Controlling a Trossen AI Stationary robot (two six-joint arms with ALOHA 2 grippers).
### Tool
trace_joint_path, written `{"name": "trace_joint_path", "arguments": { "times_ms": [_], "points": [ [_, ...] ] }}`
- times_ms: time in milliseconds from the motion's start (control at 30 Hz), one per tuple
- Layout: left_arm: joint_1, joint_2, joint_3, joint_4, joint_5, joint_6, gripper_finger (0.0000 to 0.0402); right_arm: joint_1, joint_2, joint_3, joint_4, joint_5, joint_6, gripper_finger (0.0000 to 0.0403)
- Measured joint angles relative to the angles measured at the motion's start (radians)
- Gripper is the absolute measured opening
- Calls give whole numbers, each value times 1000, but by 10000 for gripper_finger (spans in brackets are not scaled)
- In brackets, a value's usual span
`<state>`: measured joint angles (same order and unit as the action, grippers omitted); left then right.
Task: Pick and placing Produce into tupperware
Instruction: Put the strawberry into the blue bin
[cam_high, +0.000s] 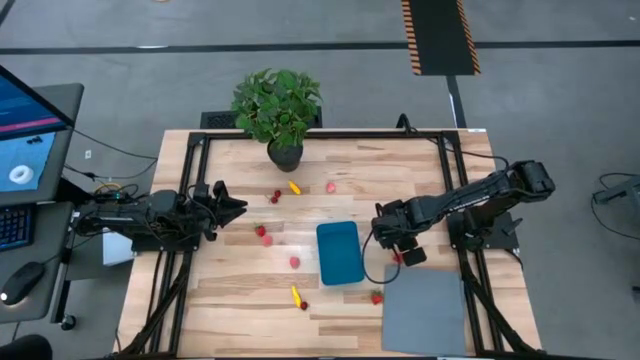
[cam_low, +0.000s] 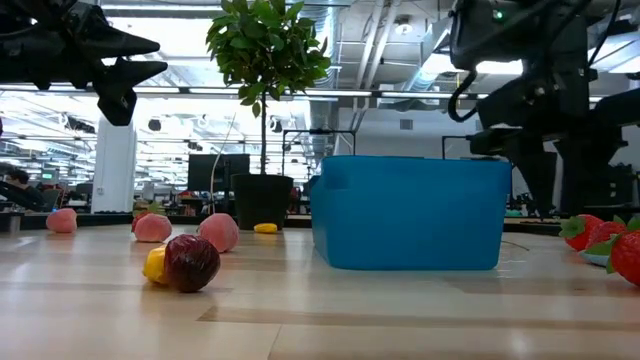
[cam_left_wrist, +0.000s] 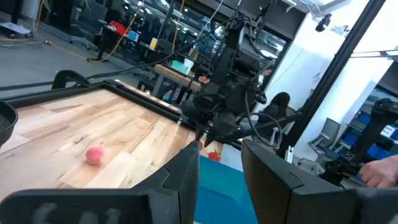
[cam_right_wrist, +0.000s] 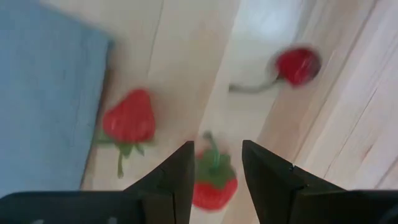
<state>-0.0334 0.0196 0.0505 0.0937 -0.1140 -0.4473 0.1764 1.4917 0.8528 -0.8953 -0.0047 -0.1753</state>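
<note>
The left gripper (cam_high: 238, 208) hangs above the table's left side with its fingers parted and nothing between them, pointing across the wood toward the tupperware (cam_high: 339, 252), which lies near the middle with its long axis running from the far edge to the near one. The produce is scattered: in the high view I count about nine small pieces, two yellow-orange and the rest red or pink, most of them left of the tub. The right gripper (cam_right_wrist: 214, 163) is the one placed to act: it points down just right of the tub, jaws parted and empty, with a strawberry (cam_right_wrist: 213, 177) directly beneath the gap, its stem toward the tub side. A second strawberry (cam_right_wrist: 129, 119) lies beside the grey-blue mat and a cherry-like piece (cam_right_wrist: 297, 65) farther off. The right arm is clearly nearer.
</note>
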Motion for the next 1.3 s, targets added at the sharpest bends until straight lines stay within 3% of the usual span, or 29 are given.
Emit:
{"name": "trace_joint_path", "arguments": {
  "times_ms": [533,1033,1300],
  "points": [
    [0,0,0,2,-3,-11,109,-6,1,-42,76,-43,30,143],
    [0,0,0,2,-6,-22,109,-18,1,-42,59,-49,45,86],
    [0,0,0,2,-6,-29,109,-22,0,-42,41,-50,44,14]
  ]
}}
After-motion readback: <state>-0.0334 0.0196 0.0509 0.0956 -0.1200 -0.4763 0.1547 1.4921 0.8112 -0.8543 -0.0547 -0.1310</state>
